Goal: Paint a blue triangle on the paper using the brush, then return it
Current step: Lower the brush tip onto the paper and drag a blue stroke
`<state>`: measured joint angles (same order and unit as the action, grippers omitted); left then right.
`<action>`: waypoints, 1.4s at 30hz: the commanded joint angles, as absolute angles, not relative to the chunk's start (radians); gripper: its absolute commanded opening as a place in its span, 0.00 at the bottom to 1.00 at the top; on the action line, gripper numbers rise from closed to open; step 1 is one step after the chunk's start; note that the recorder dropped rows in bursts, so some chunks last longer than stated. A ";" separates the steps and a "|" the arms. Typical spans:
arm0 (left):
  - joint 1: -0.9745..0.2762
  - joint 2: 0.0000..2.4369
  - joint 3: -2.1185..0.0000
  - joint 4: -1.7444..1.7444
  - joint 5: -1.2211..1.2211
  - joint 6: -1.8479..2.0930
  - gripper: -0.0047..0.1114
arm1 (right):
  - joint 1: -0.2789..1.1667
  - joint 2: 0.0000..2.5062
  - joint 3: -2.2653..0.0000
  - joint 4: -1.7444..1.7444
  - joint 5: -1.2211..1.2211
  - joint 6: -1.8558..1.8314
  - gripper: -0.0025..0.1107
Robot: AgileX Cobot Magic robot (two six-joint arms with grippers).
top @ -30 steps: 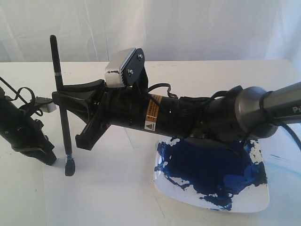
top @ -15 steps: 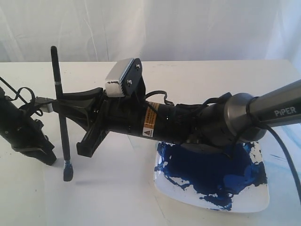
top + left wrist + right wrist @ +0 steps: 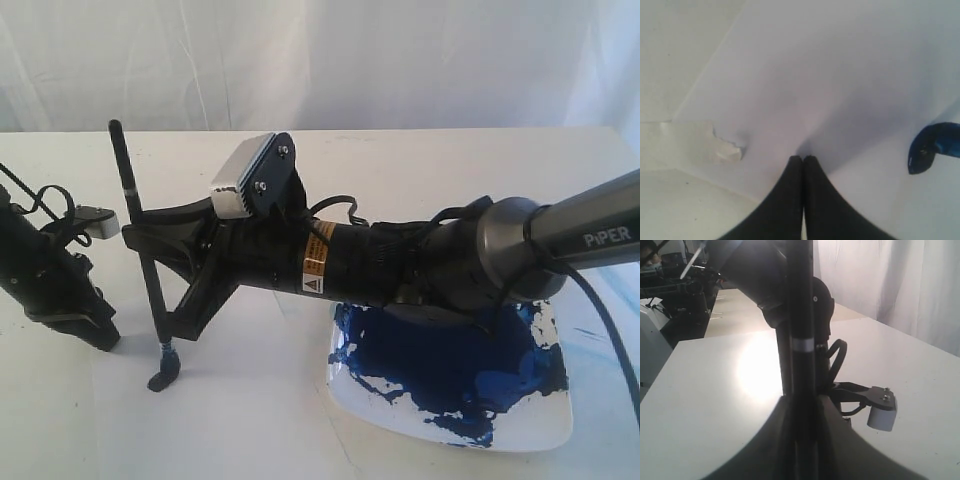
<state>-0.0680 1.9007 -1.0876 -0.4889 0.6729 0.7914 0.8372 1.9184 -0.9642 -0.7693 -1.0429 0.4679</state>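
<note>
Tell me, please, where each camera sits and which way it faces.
Exterior: off the arms, looking down across the table at the plate and brush; both arms show.
Left wrist: on the left arm, looking down at the paper; the shut left pincer shows.
Right wrist: on the right arm, looking across the table toward a curtain; the right pincer, shut on the brush, shows.
Shared: exterior and left wrist both show the blue brush tip on the paper.
</note>
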 commanded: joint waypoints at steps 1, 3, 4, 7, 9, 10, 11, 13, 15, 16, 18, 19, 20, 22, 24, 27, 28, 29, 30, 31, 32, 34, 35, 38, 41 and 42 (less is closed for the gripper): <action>-0.070 1.893 -1.077 -0.484 0.683 0.786 0.04 | 0.835 1.909 -0.968 -0.782 -0.964 0.444 0.02; -0.070 1.893 -1.077 -0.484 0.683 0.786 0.04 | 0.835 1.901 -0.968 -0.782 -0.948 0.422 0.02; -0.070 1.893 -1.077 -0.484 0.683 0.786 0.04 | 0.830 1.895 -0.968 -0.782 -0.933 0.408 0.02; -0.070 1.893 -1.077 -0.484 0.683 0.786 0.04 | 0.817 1.883 -0.968 -0.780 -0.926 0.407 0.02; -0.070 1.893 -1.077 -0.484 0.683 0.786 0.04 | 0.806 1.874 -0.968 -0.780 -0.917 0.407 0.02; -0.070 1.893 -1.077 -0.484 0.683 0.786 0.04 | 0.804 1.873 -0.968 -0.780 -0.911 0.407 0.02; -0.070 1.893 -1.077 -0.484 0.683 0.786 0.04 | 0.799 1.872 -0.968 -0.780 -0.907 0.407 0.02; -0.070 1.893 -1.077 -0.484 0.683 0.786 0.04 | 0.788 1.867 -0.968 -0.780 -0.889 0.407 0.02; -0.070 1.893 -1.077 -0.484 0.683 0.786 0.04 | 0.776 1.866 -0.968 -0.780 -0.874 0.407 0.02; -0.070 1.893 -1.077 -0.484 0.683 0.786 0.04 | 0.768 1.865 -0.968 -0.780 -0.874 0.407 0.02; -0.070 1.893 -1.077 -0.484 0.683 0.786 0.04 | 0.755 1.863 -0.968 -0.779 -0.874 0.407 0.02; -0.070 1.893 -1.077 -0.484 0.683 0.786 0.04 | 0.751 1.863 -0.968 -0.779 -0.874 0.404 0.02; -0.070 1.893 -1.077 -0.484 0.683 0.786 0.04 | 0.748 1.863 -0.968 -0.779 -0.874 0.404 0.02; -0.070 1.893 -1.077 -0.484 0.683 0.786 0.04 | 0.736 1.863 -0.968 -0.779 -0.874 0.404 0.02; -0.070 1.893 -1.077 -0.484 0.683 0.786 0.04 | 0.728 1.863 -0.968 -0.779 -0.874 0.404 0.02; -0.070 1.893 -1.077 -0.484 0.683 0.786 0.04 | 0.718 1.863 -0.968 -0.779 -0.876 0.400 0.02; -0.070 1.893 -1.077 -0.484 0.683 0.786 0.04 | 0.717 1.863 -0.968 -0.779 -0.876 0.400 0.02; -0.070 1.893 -1.077 -0.484 0.683 0.786 0.04 | 0.715 1.863 -0.968 -0.779 -0.878 0.400 0.02; -0.070 1.893 -1.077 -0.484 0.683 0.786 0.04 | 0.715 1.863 -0.968 -0.779 -0.884 0.400 0.02; -0.070 1.893 -1.077 -0.484 0.681 0.786 0.04 | 0.715 1.861 -0.968 -0.779 -0.890 0.400 0.02; -0.070 1.893 -1.077 -0.484 0.681 0.786 0.04 | 0.715 1.859 -0.968 -0.779 -0.895 0.400 0.02; -0.070 1.893 -1.077 -0.484 0.681 0.786 0.04 | 0.715 1.850 -0.968 -0.779 -0.903 0.400 0.02; -0.070 1.893 -1.077 -0.484 0.681 0.786 0.04 | 0.715 1.842 -0.968 -0.779 -0.904 0.400 0.02; -0.070 1.893 -1.077 -0.484 0.681 0.786 0.04 | 0.715 1.805 -0.968 -0.779 -0.902 0.400 0.02; -0.070 1.893 -1.077 -0.484 0.681 0.786 0.04 | 0.715 1.766 -0.968 -0.780 -0.902 0.402 0.02; -0.070 1.893 -1.077 -0.484 0.681 0.786 0.04 | 0.715 1.754 -0.968 -0.782 -0.902 0.412 0.02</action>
